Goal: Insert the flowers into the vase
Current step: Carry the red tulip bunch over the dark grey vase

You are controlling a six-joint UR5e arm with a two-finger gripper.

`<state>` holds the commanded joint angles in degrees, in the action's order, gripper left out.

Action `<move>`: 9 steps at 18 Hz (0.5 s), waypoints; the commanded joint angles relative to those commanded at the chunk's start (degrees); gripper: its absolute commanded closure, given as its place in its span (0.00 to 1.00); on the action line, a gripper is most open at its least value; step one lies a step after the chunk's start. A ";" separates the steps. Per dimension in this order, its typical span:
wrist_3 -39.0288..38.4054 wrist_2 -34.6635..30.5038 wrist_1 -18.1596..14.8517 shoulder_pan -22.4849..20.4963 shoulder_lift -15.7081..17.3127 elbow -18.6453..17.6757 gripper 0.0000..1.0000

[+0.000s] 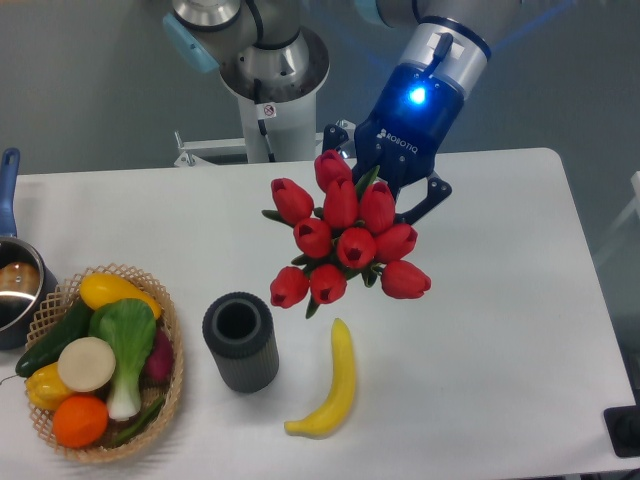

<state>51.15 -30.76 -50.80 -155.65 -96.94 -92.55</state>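
Observation:
The flowers (345, 240), a bunch of glossy red tulip buds with small green leaves, hang in the air above the table's middle. My gripper (385, 190) is behind and above the bunch and is shut on its stems; the fingertips are mostly hidden by the buds. The vase (241, 340), a short dark grey ribbed cylinder with a round hole on top, stands upright on the table, below and to the left of the bunch. The flowers are apart from the vase.
A yellow banana (333, 385) lies just right of the vase. A woven basket (172, 385) of vegetables and fruit stands at the front left. A pot with a blue handle (15, 290) sits at the left edge. The robot base (270, 80) stands at the back.

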 joint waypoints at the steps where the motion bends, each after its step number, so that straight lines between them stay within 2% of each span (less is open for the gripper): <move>1: 0.00 -0.09 0.52 0.09 0.00 -0.09 0.55; 3: -0.17 -0.09 1.49 0.09 0.00 -0.62 0.55; 9: 0.00 1.14 1.67 0.70 -0.35 -0.62 0.55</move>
<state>51.15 -29.62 -49.13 -154.95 -97.29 -93.16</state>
